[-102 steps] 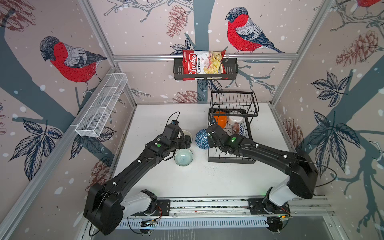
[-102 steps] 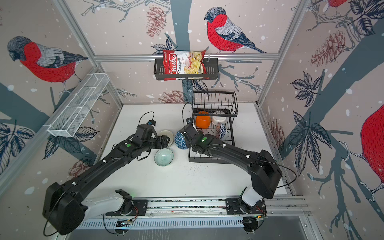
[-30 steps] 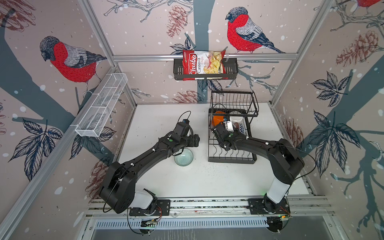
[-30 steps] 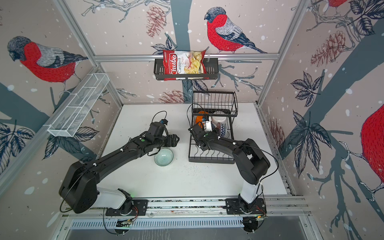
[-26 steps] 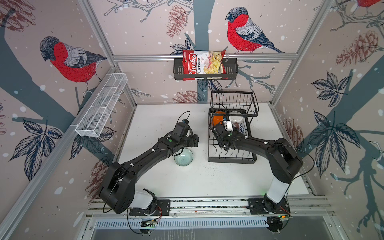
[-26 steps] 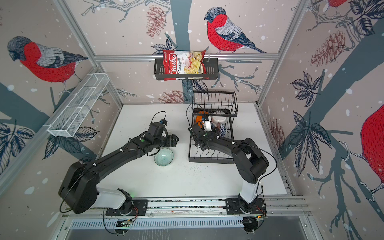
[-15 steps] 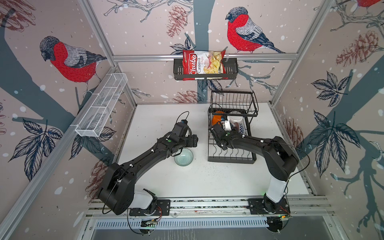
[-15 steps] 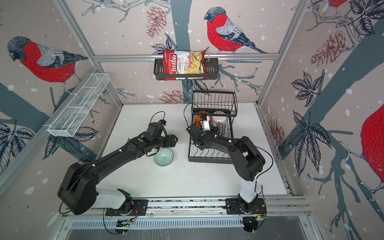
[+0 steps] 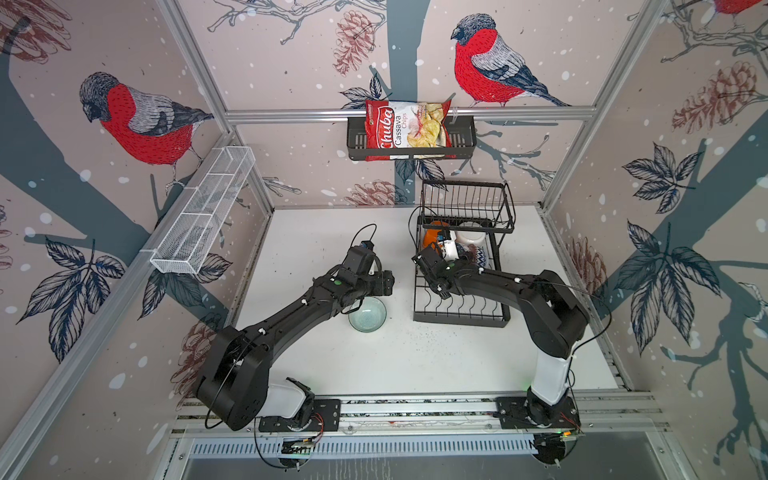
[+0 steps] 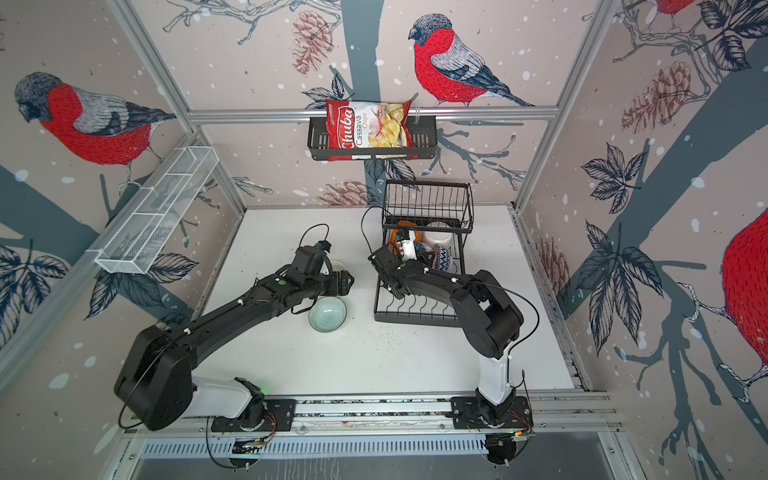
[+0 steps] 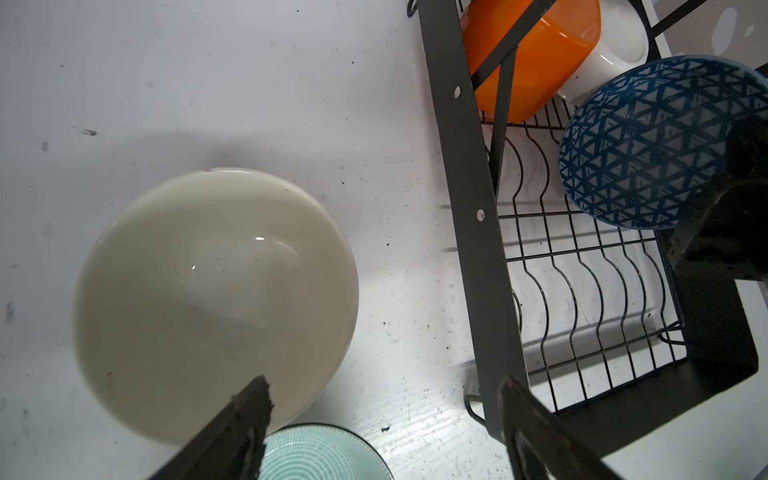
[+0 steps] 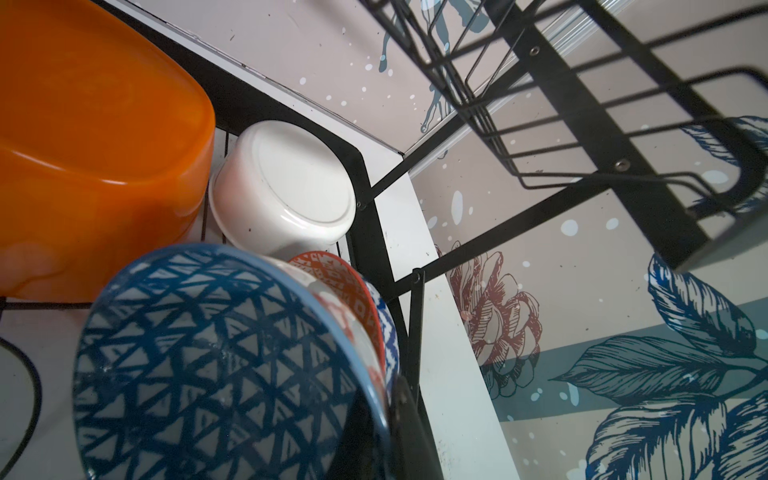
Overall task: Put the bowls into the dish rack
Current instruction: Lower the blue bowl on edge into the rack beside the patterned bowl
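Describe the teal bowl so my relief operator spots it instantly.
Start at the black dish rack on the white table. Left of its near corner the teal bowl sits upright. Unlike the plain cream bowl beside it, it has fine rings inside.

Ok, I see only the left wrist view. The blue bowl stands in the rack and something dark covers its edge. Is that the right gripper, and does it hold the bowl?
Observer: Yes. In the right wrist view the right gripper is shut on the rim of the blue bowl.
Operator: Is another bowl behind it?
Observer: Yes, an orange-red bowl stands on edge just behind it. I cannot tell if they touch.
Operator: And the top basket?
Observer: In both top views I see nothing inside the top basket.
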You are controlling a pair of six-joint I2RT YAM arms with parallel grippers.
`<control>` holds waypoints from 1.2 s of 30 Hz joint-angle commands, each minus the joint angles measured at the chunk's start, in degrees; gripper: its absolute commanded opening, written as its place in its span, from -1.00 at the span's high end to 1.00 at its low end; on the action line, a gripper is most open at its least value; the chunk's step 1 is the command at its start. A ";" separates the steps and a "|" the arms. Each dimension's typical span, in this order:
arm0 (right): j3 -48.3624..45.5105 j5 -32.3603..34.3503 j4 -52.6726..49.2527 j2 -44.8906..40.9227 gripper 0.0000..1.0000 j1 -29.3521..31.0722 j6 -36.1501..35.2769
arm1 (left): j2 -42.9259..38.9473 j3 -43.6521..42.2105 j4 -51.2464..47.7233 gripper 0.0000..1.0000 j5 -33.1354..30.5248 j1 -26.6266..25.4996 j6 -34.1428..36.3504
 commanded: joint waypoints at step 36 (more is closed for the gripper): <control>6.31 7.85 -0.48 9.24 1.00 -2.22 1.57 | 1.16 0.18 2.86 -0.71 1.66 0.35 1.10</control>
